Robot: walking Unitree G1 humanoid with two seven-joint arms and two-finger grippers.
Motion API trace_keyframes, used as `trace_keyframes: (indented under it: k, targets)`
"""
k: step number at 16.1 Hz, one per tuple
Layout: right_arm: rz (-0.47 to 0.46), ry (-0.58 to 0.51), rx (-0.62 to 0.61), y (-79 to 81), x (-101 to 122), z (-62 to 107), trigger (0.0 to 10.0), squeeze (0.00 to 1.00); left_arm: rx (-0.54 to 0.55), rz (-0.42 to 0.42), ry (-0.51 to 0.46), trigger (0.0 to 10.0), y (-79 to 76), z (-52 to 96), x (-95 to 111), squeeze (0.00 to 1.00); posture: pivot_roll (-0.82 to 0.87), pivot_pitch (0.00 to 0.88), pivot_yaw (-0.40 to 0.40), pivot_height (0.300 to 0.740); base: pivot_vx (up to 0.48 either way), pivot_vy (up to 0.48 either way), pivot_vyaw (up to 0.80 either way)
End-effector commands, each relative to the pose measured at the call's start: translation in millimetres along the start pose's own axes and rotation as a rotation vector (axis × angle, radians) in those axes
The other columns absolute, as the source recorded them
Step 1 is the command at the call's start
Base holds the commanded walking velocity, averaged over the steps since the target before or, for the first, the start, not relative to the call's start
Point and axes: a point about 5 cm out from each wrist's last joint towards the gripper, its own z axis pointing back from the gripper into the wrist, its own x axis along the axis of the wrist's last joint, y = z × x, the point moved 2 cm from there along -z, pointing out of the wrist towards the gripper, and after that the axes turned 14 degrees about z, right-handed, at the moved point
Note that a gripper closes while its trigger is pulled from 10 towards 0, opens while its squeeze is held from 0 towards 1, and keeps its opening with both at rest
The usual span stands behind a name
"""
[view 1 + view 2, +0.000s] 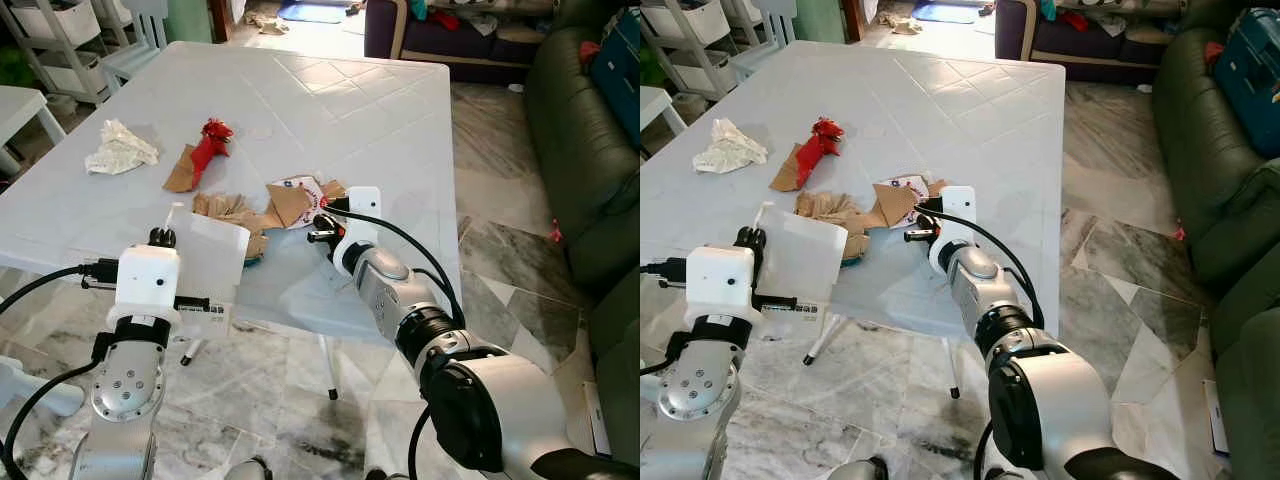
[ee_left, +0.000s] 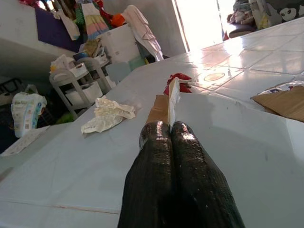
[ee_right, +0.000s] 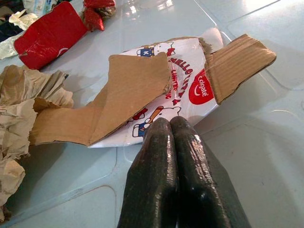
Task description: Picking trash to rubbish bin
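Observation:
Held against the white table's (image 1: 330,100) front edge is a translucent white bin (image 1: 215,258), and my left gripper (image 2: 170,127) is shut on its thin rim. Just beyond it, trash lies on the table: crumpled brown paper (image 1: 225,208), torn brown cardboard (image 3: 133,90) and a white Colgate package (image 3: 190,71). My right gripper (image 3: 167,122) is shut, fingertips pressed together at the near edge of that package, with nothing visibly between them. Farther left lie a red wrapper on a piece of cardboard (image 1: 208,145) and a crumpled white paper (image 1: 120,148).
A dark green sofa (image 1: 590,150) stands close on the right of the table. White shelving (image 1: 60,30) and a small white table (image 1: 15,105) are at the left. Marble floor (image 1: 500,260) lies below the table's front and right edges.

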Motion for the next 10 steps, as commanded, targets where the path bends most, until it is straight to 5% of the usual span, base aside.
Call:
trace_keyframes:
  k: [1,5,10]
  targets:
    - [-0.029,0.030,0.030,14.7,-11,0.2,0.0,0.00,0.001,-0.005,-0.003,10.0,-0.9,0.4,1,0.00,0.27,0.141,-0.059,0.740,0.000,0.000,0.00]
    - [0.010,-0.009,0.008,2.4,-4,1.3,0.0,0.00,0.001,-0.002,-0.005,10.0,-1.7,-1.0,1,0.00,0.26,0.135,-0.056,0.740,0.000,0.000,0.00]
    - [0.094,-0.147,-0.011,-38.6,16,12.7,0.0,0.00,-0.026,0.032,-0.019,10.0,-15.2,-12.9,-2,0.00,0.18,0.113,-0.047,0.740,0.000,0.000,0.00]
